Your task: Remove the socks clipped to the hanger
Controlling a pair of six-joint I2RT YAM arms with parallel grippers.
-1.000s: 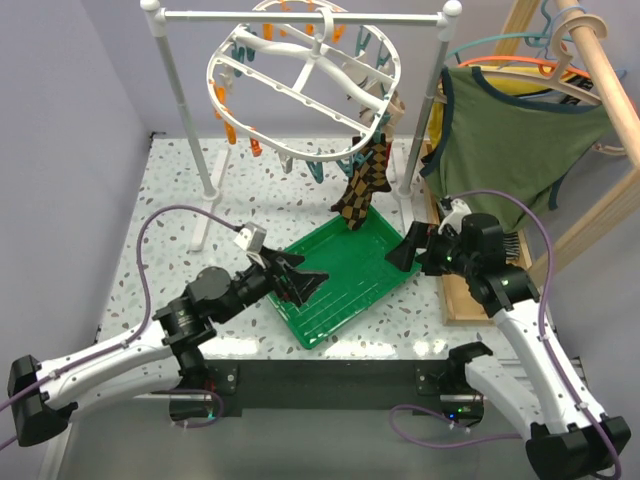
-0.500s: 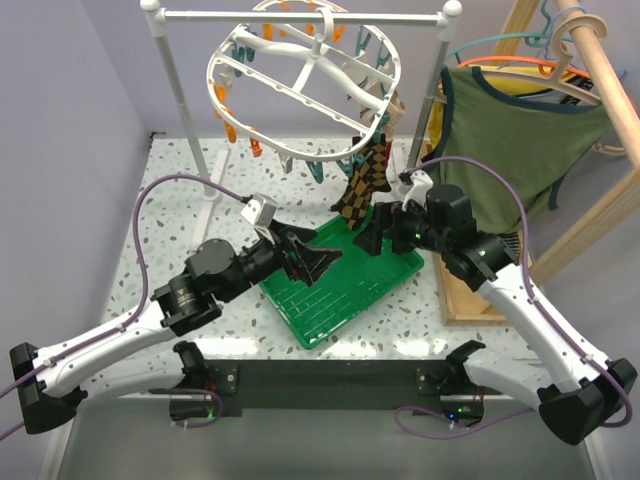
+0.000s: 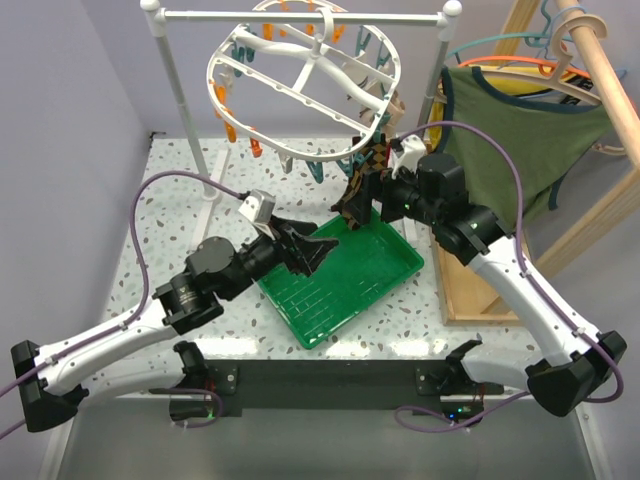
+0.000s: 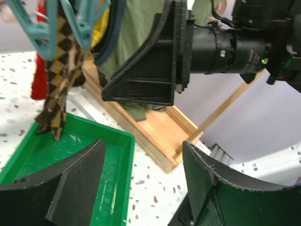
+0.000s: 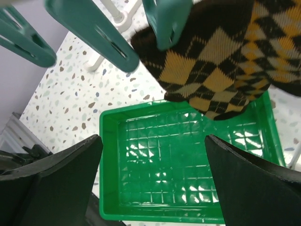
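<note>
The white oval hanger (image 3: 300,75) hangs from a rail with orange and teal clothespins. A brown-and-tan checkered sock (image 3: 362,185) hangs clipped at its right side, above the green tray (image 3: 405,268). My right gripper (image 3: 372,198) is open right beside this sock. In the right wrist view the sock (image 5: 221,61) and the teal pins (image 5: 94,35) are above my open right gripper (image 5: 153,141). My left gripper (image 3: 305,250) is open and empty over the tray's left part. The left wrist view shows my left gripper (image 4: 143,150), the sock (image 4: 61,80) and a red sock (image 4: 39,70) behind it.
The white rail stand (image 3: 300,16) carries the hanger. An olive-green tank top (image 3: 520,140) hangs on a wooden rack (image 3: 600,70) at the right, with its wooden base (image 3: 460,300) beside the tray. The right arm's body (image 4: 235,42) fills the upper left wrist view.
My right gripper has moved up and left from the tray's right edge to the hanging checkered sock. My left gripper has moved forward and up over the tray.
</note>
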